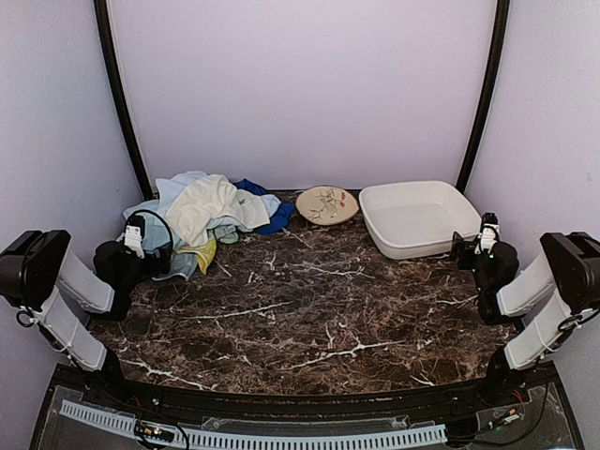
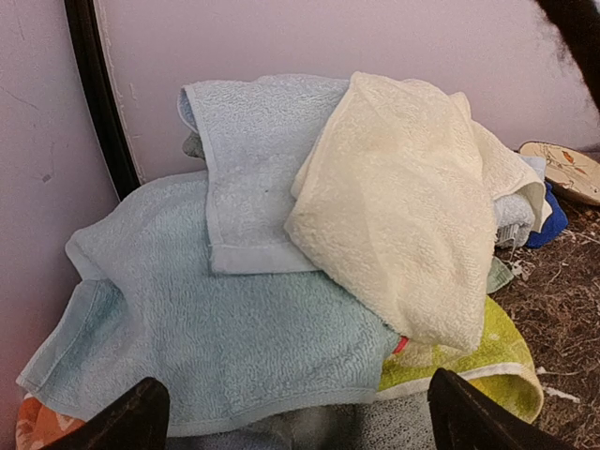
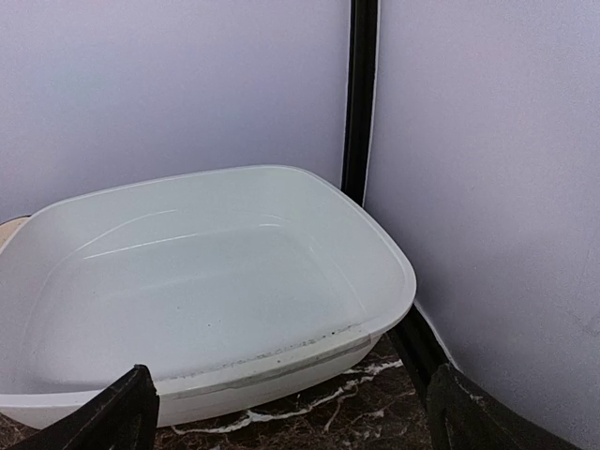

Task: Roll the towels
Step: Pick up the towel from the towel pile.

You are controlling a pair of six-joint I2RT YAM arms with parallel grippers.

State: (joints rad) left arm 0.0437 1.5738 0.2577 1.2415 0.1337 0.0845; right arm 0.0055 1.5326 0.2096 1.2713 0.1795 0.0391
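The towels (image 1: 208,214) lie in a loose heap at the back left of the marble table. In the left wrist view a cream-white towel (image 2: 403,225) drapes over a light blue towel (image 2: 253,169). Under them spreads another light blue towel (image 2: 216,337), with a yellow towel (image 2: 483,361) and a royal blue towel (image 2: 551,220) at the right. My left gripper (image 1: 155,251) (image 2: 295,417) stands open just in front of the heap, with nothing between its fingers (image 2: 131,420). My right gripper (image 1: 461,249) (image 3: 291,412) is open and empty at the far right, facing the tub.
A white plastic tub (image 1: 417,217) (image 3: 281,361) stands at the back right, close to the side wall and a black corner post (image 3: 361,94). A round beige patterned plate (image 1: 327,204) (image 2: 567,169) lies between the heap and the tub.
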